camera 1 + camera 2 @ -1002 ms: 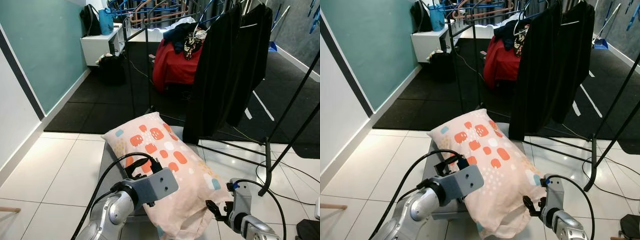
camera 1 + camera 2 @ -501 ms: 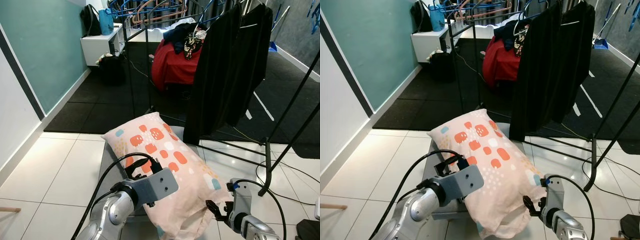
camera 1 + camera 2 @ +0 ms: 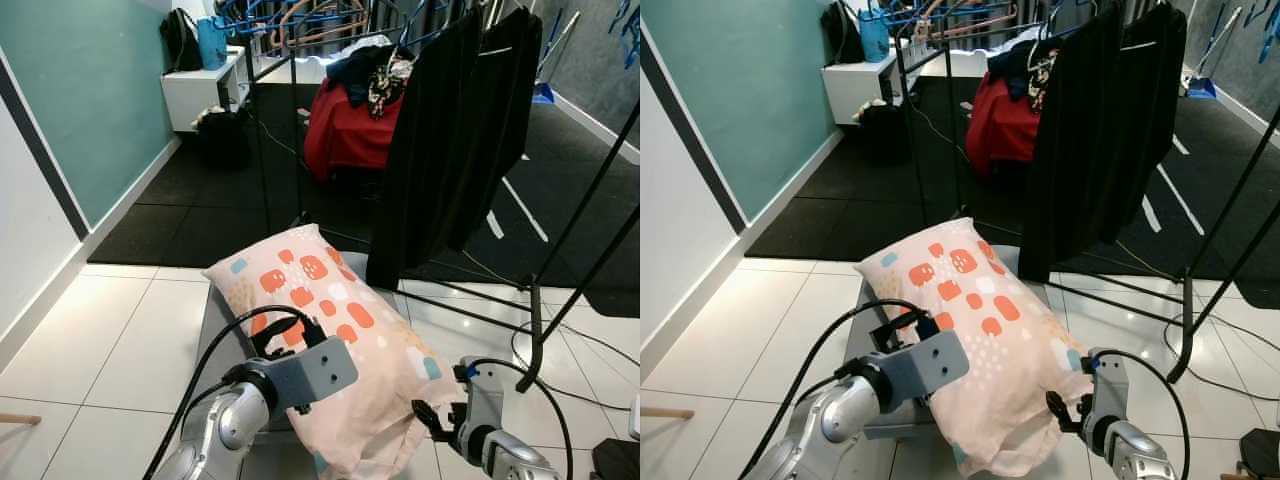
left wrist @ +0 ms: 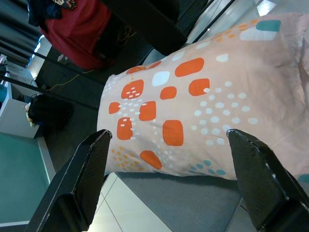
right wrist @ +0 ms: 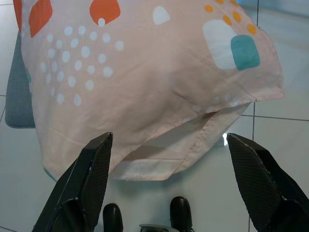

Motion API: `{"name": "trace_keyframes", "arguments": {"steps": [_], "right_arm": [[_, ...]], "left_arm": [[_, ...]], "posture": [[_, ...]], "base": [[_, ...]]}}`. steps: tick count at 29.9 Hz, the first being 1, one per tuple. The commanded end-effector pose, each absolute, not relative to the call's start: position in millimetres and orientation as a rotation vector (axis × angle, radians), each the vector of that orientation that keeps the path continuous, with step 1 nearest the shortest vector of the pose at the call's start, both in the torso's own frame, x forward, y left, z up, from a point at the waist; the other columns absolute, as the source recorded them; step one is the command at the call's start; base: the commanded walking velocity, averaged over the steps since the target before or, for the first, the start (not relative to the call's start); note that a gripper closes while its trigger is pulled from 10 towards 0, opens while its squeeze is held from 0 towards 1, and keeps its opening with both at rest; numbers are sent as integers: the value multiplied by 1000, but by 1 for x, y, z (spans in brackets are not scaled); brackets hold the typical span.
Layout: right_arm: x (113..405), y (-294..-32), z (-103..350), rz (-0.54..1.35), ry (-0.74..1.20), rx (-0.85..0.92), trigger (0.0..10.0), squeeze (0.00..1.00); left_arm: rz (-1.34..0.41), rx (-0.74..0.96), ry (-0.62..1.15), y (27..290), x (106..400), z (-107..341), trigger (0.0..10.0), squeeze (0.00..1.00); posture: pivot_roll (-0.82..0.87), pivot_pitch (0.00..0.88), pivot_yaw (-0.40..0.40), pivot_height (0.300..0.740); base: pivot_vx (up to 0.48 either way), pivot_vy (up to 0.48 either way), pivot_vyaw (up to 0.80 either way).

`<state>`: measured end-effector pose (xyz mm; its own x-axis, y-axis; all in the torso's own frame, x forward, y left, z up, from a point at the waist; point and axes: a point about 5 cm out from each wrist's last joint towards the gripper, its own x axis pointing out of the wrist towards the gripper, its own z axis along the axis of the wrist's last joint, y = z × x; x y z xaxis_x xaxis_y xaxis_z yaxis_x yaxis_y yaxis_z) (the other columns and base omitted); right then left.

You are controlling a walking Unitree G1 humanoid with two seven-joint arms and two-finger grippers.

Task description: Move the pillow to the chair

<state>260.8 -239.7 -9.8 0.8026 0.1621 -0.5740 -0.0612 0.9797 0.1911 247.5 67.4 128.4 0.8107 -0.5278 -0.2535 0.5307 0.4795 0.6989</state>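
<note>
The pillow, pale pink with orange, white and teal patches, lies slantwise on a grey seat pad that sits on the white tiled floor. Its open end hangs over the pad's near edge, towards the robot.

The left gripper faces the pillow's long side with its two fingers spread wide; the pillow's patterned face lies in the span between them, beyond the tips, and neither finger touches the cloth. In the head views the left arm's grey wrist block sits against the pillow's near left flank.

The right gripper has its fingers wide apart too, with the pillow's open hem (the slack flap of the case) sagging between them, just short of the tips. Whether cloth and finger meet is not clear.

Beyond the pillow, past the fingertips, stands a black clothes rack with a dark garment hanging from it, and behind that a red bag on the dark mat.
</note>
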Motion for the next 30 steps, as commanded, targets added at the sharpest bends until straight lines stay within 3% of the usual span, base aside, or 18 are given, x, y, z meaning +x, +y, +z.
{"name": "trace_keyframes", "arguments": {"steps": [1,30], "right_arm": [[260,-239,-12,112,638,183,10000,0],[260,-240,-11,105,639,190,10000,0]], "left_arm": [[-641,870,27,71,249,124,10000,0],[-642,868,26,70,250,124,10000,0]], "posture": [[-134,37,-11,740],[-135,44,-24,740]], "base": [[0,0,0],[0,0,0]]}}
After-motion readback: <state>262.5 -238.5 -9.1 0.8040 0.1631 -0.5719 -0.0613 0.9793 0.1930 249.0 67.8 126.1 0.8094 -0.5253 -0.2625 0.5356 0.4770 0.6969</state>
